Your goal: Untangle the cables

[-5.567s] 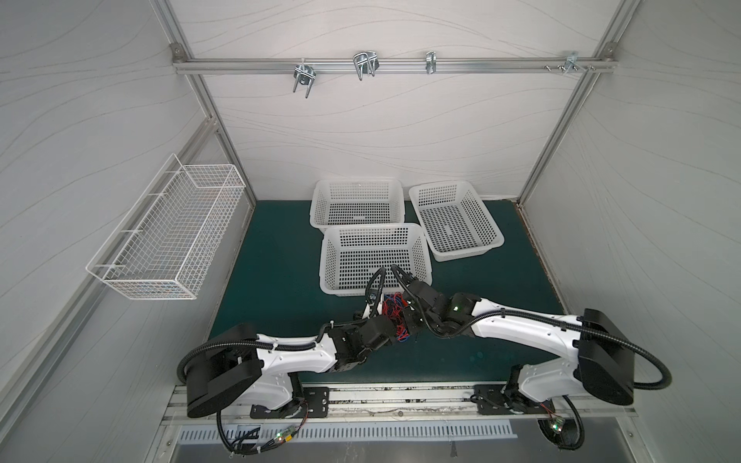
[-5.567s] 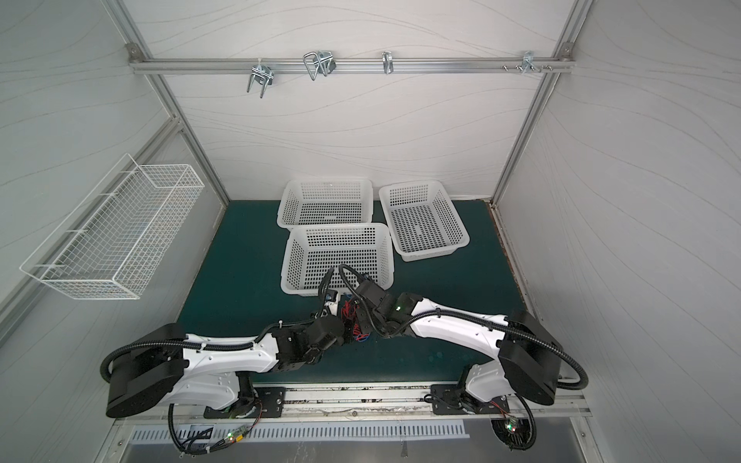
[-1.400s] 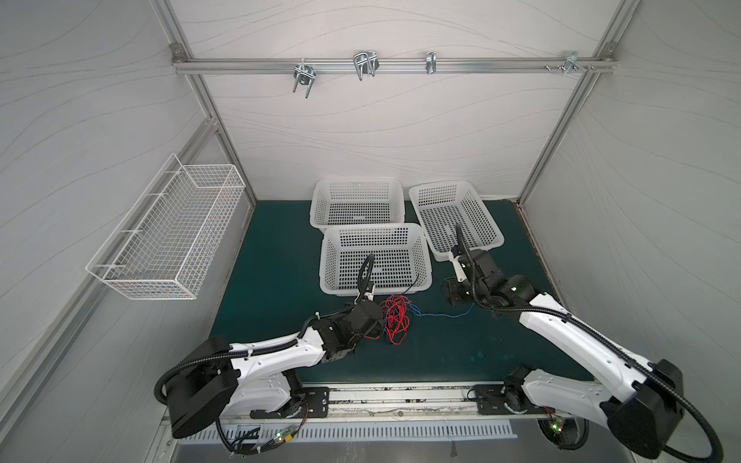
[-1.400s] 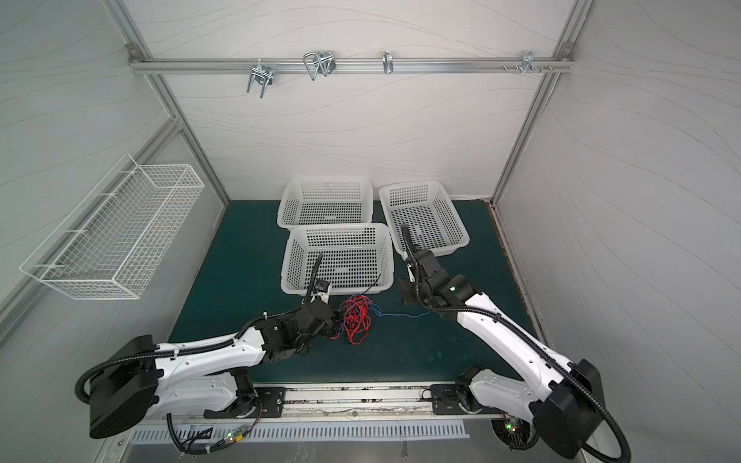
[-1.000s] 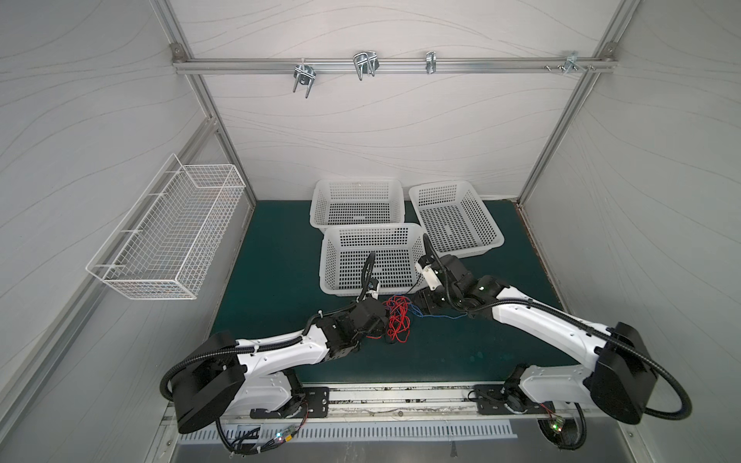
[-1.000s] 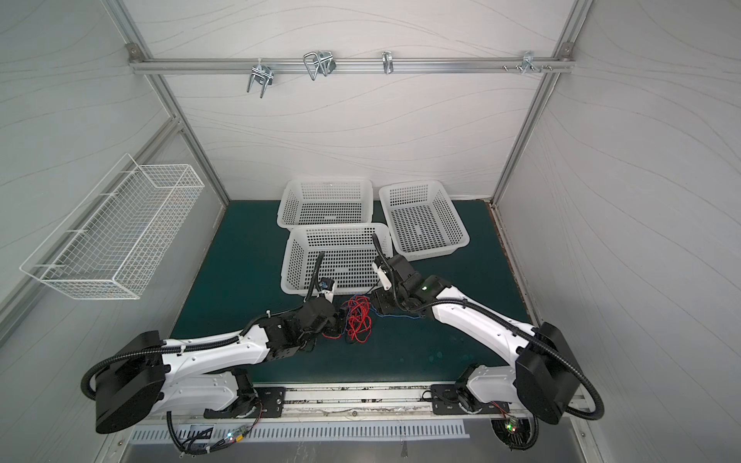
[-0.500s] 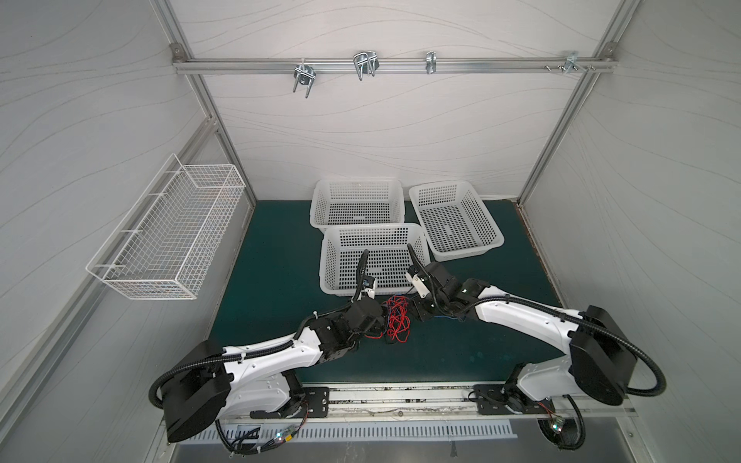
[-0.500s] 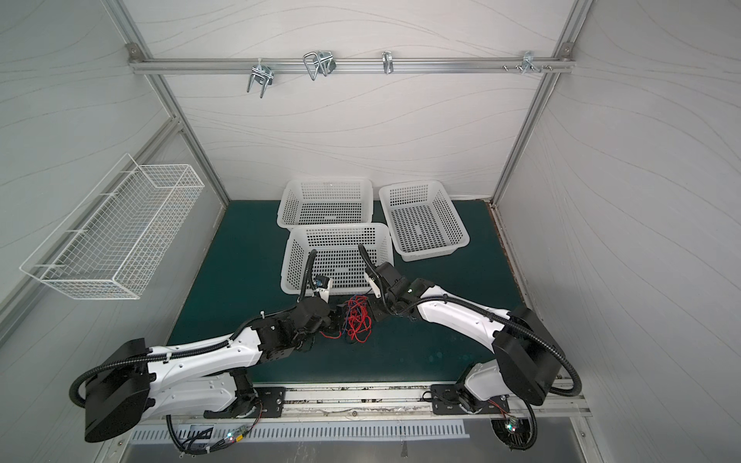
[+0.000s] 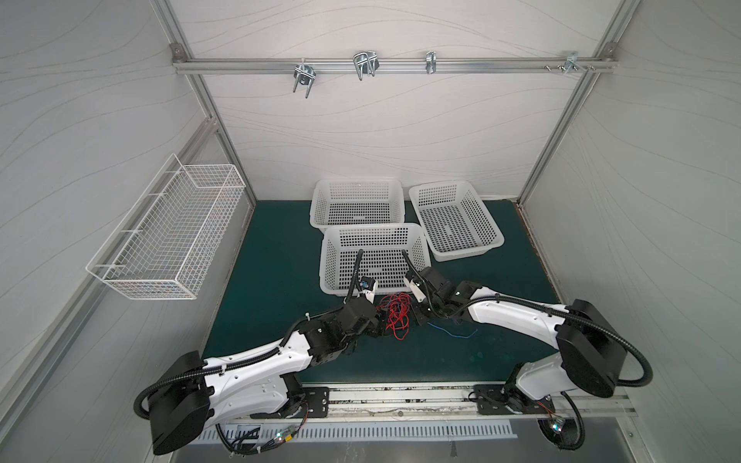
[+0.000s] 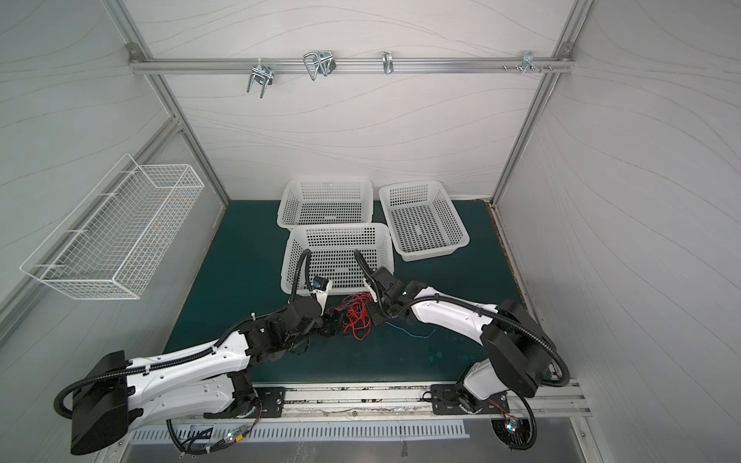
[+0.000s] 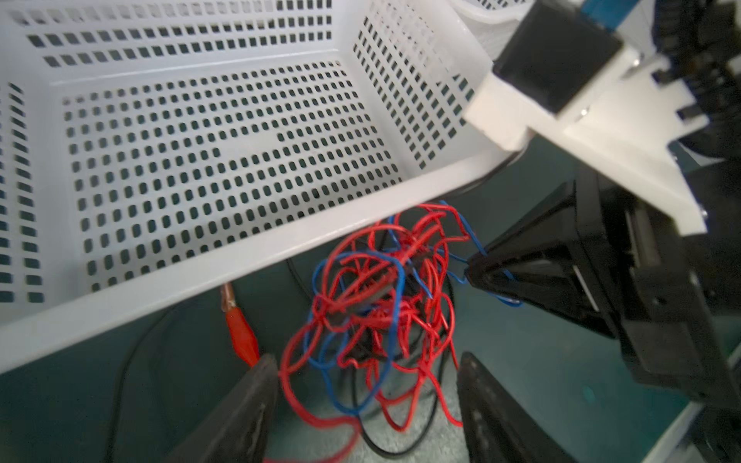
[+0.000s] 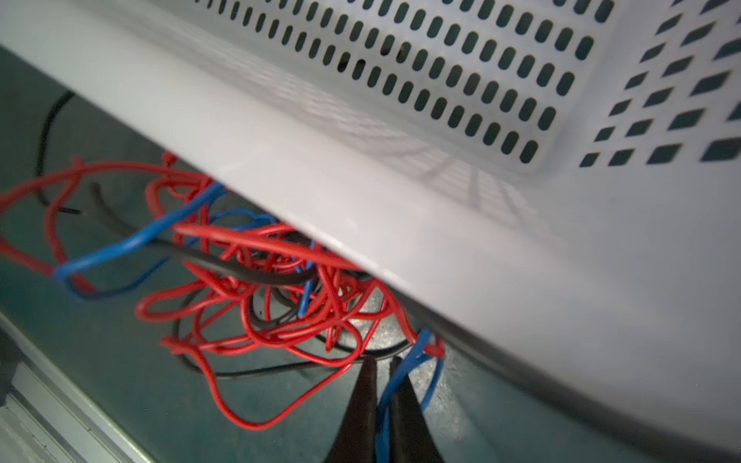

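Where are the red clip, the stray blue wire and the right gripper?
red clip (image 11: 240, 336): left wrist view, on its red sleeve.
stray blue wire (image 9: 455, 335): a top view, mid-length, on the mat.
right gripper (image 12: 383, 362): right wrist view, between its shut tips.

White panel walls (image 9: 361, 132) with faint wavy lines close the cell on three sides, joined at the corners by aluminium posts (image 9: 561, 132). A metal rail (image 9: 481, 66) with hooks (image 9: 364, 66) crosses the back wall high up, and a white wire basket (image 9: 168, 236) hangs on the left wall. The tabletop (image 9: 276, 288) is dark green and evenly lit, with a slotted white strip (image 9: 361, 433) along its near edge.
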You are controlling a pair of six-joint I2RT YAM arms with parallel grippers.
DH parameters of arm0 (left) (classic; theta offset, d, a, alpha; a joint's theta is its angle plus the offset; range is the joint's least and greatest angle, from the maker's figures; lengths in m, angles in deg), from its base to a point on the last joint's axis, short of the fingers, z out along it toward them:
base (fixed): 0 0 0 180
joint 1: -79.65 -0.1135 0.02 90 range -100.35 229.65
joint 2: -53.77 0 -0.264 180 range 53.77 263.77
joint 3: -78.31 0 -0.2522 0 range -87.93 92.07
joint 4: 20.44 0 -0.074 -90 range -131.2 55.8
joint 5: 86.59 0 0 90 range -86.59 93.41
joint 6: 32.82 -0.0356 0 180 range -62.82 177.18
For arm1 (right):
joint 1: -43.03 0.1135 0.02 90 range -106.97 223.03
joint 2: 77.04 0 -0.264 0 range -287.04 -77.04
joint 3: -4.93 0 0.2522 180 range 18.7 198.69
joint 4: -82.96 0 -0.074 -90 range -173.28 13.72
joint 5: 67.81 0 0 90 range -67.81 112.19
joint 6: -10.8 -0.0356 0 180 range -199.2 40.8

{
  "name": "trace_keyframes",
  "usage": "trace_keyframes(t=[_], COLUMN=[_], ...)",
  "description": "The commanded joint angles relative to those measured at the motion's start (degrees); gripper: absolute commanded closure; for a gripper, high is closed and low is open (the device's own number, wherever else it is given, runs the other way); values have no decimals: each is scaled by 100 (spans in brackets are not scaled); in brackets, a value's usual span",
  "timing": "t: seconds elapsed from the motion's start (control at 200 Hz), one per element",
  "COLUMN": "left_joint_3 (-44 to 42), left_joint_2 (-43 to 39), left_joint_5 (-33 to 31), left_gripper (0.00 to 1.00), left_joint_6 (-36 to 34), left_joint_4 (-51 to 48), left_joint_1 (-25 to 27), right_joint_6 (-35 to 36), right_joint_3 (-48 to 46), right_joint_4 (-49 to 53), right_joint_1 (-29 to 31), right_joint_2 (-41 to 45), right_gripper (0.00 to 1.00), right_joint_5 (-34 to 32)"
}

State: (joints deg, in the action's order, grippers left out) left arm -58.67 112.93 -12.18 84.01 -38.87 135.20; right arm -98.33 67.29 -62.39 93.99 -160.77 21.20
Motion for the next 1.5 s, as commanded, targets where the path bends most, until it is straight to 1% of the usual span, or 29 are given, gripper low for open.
trace_keyframes(t=[0.0, 0.16, 0.3, 0.465, 0.635, 0.765, 0.865, 1.101, 1.146, 1.181, 1.311, 1.386, 1.456, 1.496], left_joint_3=[272, 311, 375, 396, 275, 257, 285, 405, 419, 433, 482, 510, 525, 537], left_joint_2=[-10, 33, 346, 826, 1086, 1221, 1399, 1991, 2069, 2120, 2203, 2199, 2188, 2179], left_joint_5=[447, 718, 806, 388, -446, -925, -1040, -969, -971, -980, -1110, -1171, -1248, -1292], left_gripper=[29, 29, 29, 26, 16, 15, 17, 22, 25, 31, 65, 82, 100, 100], left_joint_6=[-88, -156, -178, 109, 286, 340, 329, 515, 559, 584, 666, 688, 724, 761], left_joint_4=[-10, 82, 172, 258, 520, 647, 789, 1052, 1079, 1102, 986, 859, 738, 644], left_joint_1=[23, 113, 197, 244, 364, 386, 386, 389, 389, 386, 386, 391, 386, 386], right_joint_6=[-77, -107, -161, -148, -119, -105, -106, -82, -74, -81, -81, -83, -91, -99], right_joint_3=[189, 203, 271, 369, 401, 387, 362, 344, 359, 369, 423, 505, 624, 688], right_joint_4=[-26, -21, -51, 21, 115, 195, 204, 84, 88, 106, 216, 500, 825, 1028], right_joint_1=[44, 46, 102, 229, 291, 327, 336, 336, 336, 336, 337, 336, 306, 261], right_joint_2=[235, 350, 357, 367, 448, 574, 737, 1029, 1036, 1033, 1100, 1165, 1257, 1328], right_gripper=[92, 95, 98, 100, 100, 100, 100, 100, 100, 100, 100, 100, 100, 100], right_joint_5=[-57, -78, -65, -111, -34, 84, 214, 357, 368, 360, 207, -153, -563, -759])
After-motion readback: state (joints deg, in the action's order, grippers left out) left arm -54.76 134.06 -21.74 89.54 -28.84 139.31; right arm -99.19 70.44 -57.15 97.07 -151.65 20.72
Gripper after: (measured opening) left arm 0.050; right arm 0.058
